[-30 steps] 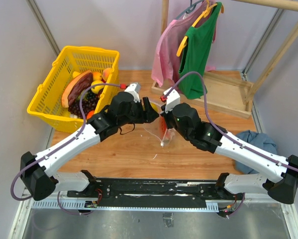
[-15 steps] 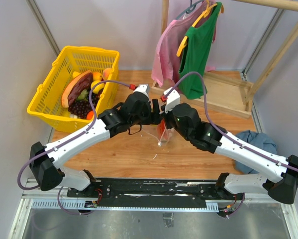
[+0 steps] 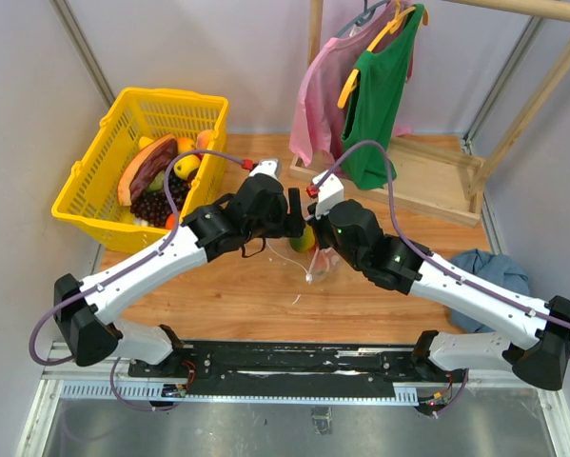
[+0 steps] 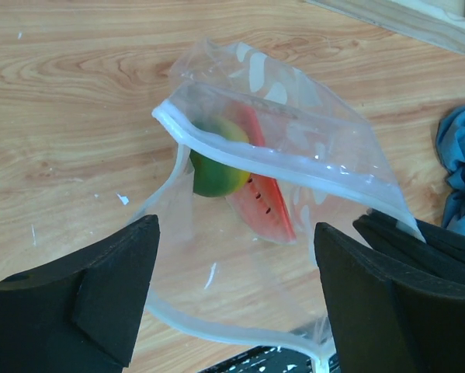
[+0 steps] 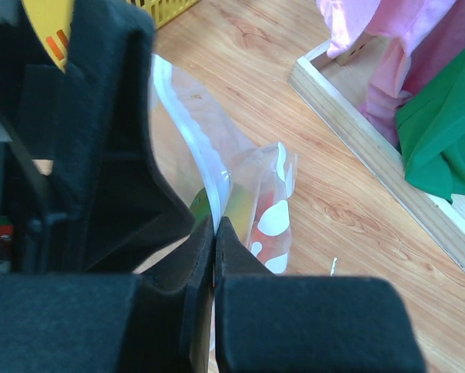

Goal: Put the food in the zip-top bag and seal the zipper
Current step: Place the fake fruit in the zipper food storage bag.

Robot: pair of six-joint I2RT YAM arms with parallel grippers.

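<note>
While pinched, bag [image 4: 325, 132] gapes (left wrist).

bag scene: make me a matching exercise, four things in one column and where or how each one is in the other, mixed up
1 watermelon slice
2 grapes
3 green shirt
4 right gripper

A hanging on the rack
B shut on the bag rim
C in the basket
D inside the bag

Pairs: 1-D, 2-C, 3-A, 4-B
</note>
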